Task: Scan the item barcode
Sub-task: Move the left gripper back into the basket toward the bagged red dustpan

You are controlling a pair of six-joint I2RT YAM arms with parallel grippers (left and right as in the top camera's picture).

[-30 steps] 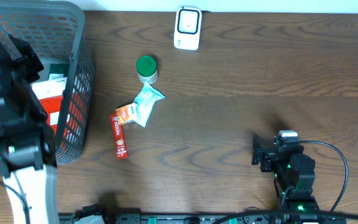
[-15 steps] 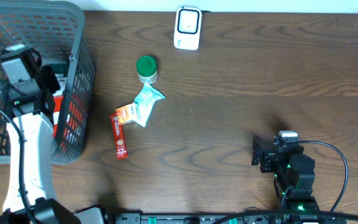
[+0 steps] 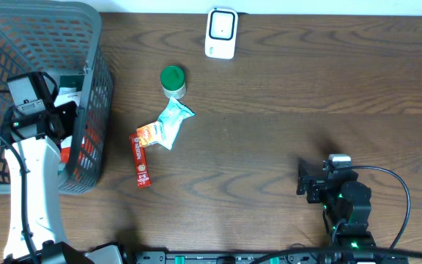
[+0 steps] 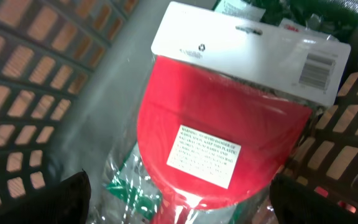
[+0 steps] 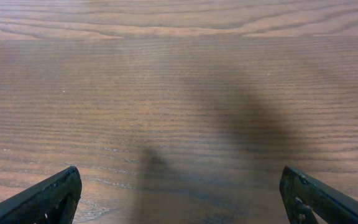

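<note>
Red pack (image 4: 222, 134) with a white header card lies inside the grey basket (image 3: 94, 44), at 9 o'clock on the bench (image 3: 284, 110). The left fingers (image 4: 67, 199) are spread wide above it, their dark tips at 7 and 5 o'clock of the wrist view with the pack's lower end between them. They pinch nothing, and I cannot tell whether they touch the film. The pack's barcode (image 4: 319, 67) sits on the card at 2 o'clock and faces up. A white warning label (image 4: 209, 155) is stuck on the red part. Green-printed packaging (image 4: 126, 190) shows under the pack at 7 o'clock, and more lies past the card at 12 to 1 o'clock.

The right fingers (image 5: 55, 196) are also spread wide and empty, over bare wood at 5 o'clock on the bench, well apart from everything else.

Outside the basket, a white scanner (image 3: 220, 33) rests at the 12 o'clock edge. A green-capped jar (image 3: 173, 81) stands at 7 o'clock from the scanner. Just below the jar lies a pale teal wrapper (image 3: 171, 121) overlapping a small orange packet (image 3: 146, 134), and a red stick packet (image 3: 140, 163) lies at their 7 o'clock end — all of them between the basket and the bench's middle.
</note>
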